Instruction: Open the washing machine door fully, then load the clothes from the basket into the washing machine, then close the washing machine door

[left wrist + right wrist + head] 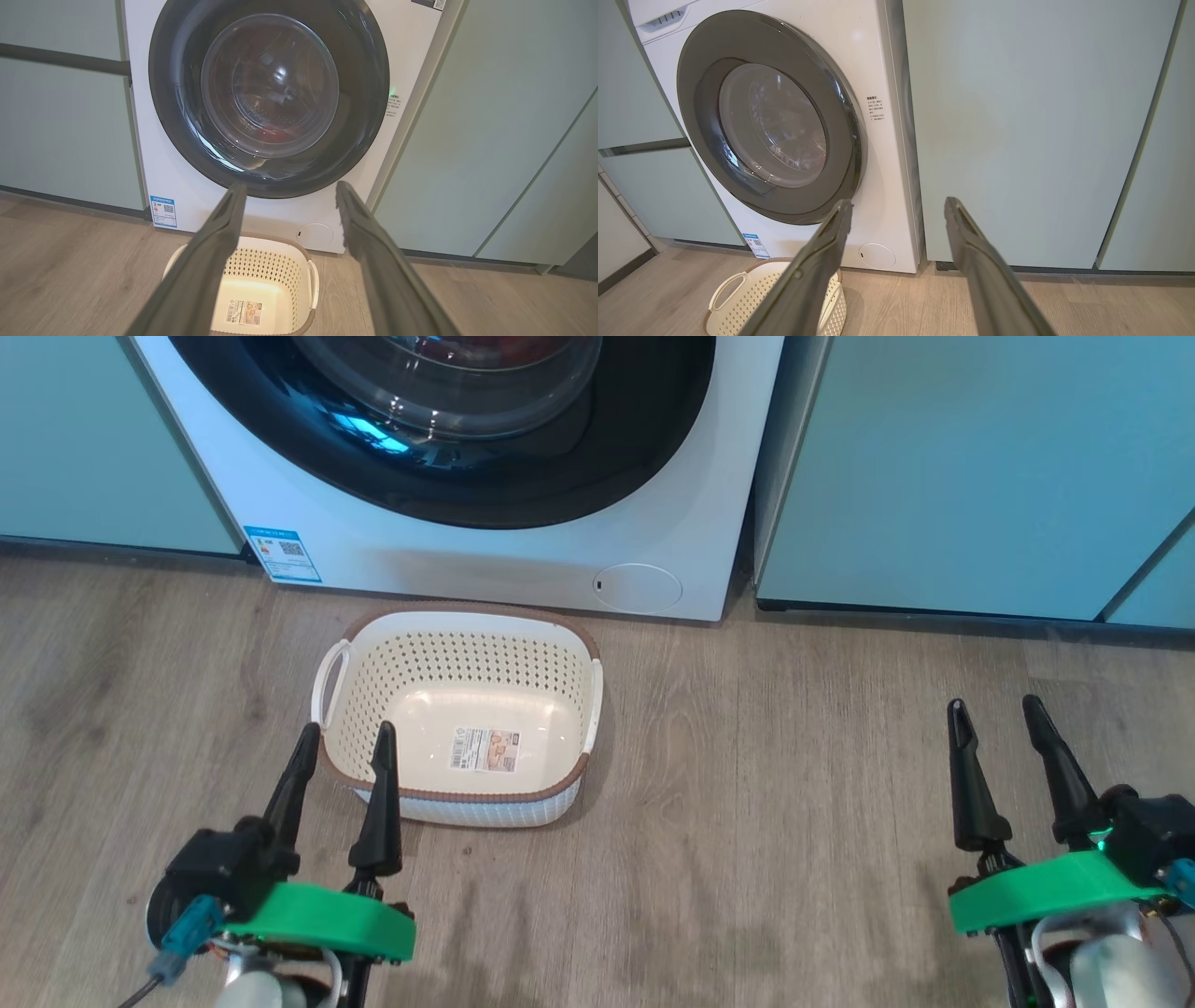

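Pale teal cabinets (934, 476) stand on both sides of the washing machine (467, 560), and grey-brown wood-look floor (794, 756) runs out in front of them. From where I stand, the washing machine door (268, 88) is shut flat against the white front, its glossy black rim ringing the domed glass. Through that glass a patch of red shows low in the drum: the clothes (273, 136) are inside the machine, though too little of them shows to make out their shape. A blue label sticker (283, 553) sits at the lower left corner of the machine's front and a round flap (638, 587) at its lower right.

On the floor, just in front of the machine and roughly below the door, stands the basket (467, 663), upright, white and perforated, with a brown rim and a white handle at each end. The label (485, 748) on its floor is in plain sight.

Over the basket's near left corner is the left gripper (346, 728). Its two dark fingers are spread wide apart with nothing between them, pointing toward the machine's lower front. Neither finger touches the rim. The right gripper (994, 703) is over bare floor well to the right of the basket, before the right-hand cabinet, its fingers likewise parted and holding nothing.
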`<state>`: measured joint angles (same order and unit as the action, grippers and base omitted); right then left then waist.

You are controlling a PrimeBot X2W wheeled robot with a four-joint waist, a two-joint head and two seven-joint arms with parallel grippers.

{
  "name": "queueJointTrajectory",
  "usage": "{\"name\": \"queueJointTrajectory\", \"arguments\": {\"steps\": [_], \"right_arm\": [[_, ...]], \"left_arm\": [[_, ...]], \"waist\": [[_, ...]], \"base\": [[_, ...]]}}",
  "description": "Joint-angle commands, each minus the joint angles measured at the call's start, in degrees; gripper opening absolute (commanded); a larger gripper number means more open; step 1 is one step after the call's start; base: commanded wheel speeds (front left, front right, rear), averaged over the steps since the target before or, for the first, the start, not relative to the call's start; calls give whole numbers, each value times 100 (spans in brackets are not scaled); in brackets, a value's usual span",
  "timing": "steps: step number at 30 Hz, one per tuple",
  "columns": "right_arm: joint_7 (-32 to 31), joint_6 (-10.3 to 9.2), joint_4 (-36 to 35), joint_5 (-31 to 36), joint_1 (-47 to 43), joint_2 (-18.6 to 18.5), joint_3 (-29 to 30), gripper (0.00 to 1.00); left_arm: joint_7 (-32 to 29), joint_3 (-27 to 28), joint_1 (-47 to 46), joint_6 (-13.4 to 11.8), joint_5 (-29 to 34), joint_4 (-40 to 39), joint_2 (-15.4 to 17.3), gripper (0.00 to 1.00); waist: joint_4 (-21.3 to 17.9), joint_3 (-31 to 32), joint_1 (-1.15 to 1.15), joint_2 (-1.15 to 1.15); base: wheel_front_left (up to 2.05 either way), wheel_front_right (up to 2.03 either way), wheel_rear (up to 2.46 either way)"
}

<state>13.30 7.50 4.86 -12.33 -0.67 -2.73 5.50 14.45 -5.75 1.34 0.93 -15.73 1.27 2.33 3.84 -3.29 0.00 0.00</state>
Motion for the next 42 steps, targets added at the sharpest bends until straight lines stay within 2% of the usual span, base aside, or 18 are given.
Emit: {"name": "queueJointTrajectory", "arguments": {"steps": [1, 2, 3, 7, 42], "right_arm": [[65, -1, -175, -23, 136, -15, -110, 100], [63, -1, -178, -21, 136, -15, -108, 100], [-1, 0, 18, -1, 0, 1, -2, 0], [-23, 1, 395, -24, -64, 5, -33, 0], [-554, 1, 541, -2278, 144, -18, -18, 0]], "left_arm": [[55, 162, -150, 16, -31, -202, 54, 100], [55, 162, -148, 17, -57, -202, 54, 100], [-2, 1, 1, -4, -47, 17, -4, 0], [-36, -7, 112, -7, -67, 387, -18, 0], [-495, 191, -128, 179, -2320, 642, 111, 0]], "waist": [[3, -1, 0, 0], [4, -2, 0, 0], [4, -2, 0, 0], [3, -1, 0, 0], [-106, 87, 0, 0]], "base": [[0, 0, 0], [0, 0, 0], [0, 0, 0], [0, 0, 0], [0, 0, 0]]}}
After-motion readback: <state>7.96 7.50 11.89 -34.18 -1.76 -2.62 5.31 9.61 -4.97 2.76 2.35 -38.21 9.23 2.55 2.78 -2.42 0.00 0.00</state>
